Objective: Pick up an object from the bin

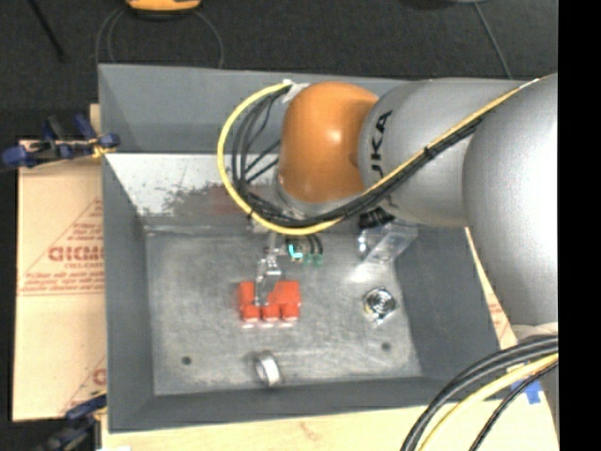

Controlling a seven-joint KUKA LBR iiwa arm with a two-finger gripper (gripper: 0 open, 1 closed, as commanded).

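You can read "UKA" on the grey arm [377, 154]. The gripper [269, 289] is down on the red blocky plastic piece [285, 303], mid-frame in the grey metal bin [127, 280]. Whether the pincer is apart or together, you cannot tell. There is bare floor to the left, a shiny round metal piece [378, 303] to the right, and a small silver ring [267, 368] near the lower wall.

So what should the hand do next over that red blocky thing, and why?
Probably ease straight down a little: the hand is right over the red blocky piece, and nothing shows it gripped yet. The shiny round thing and the pale ring lie apart from it, so nothing is in the way.
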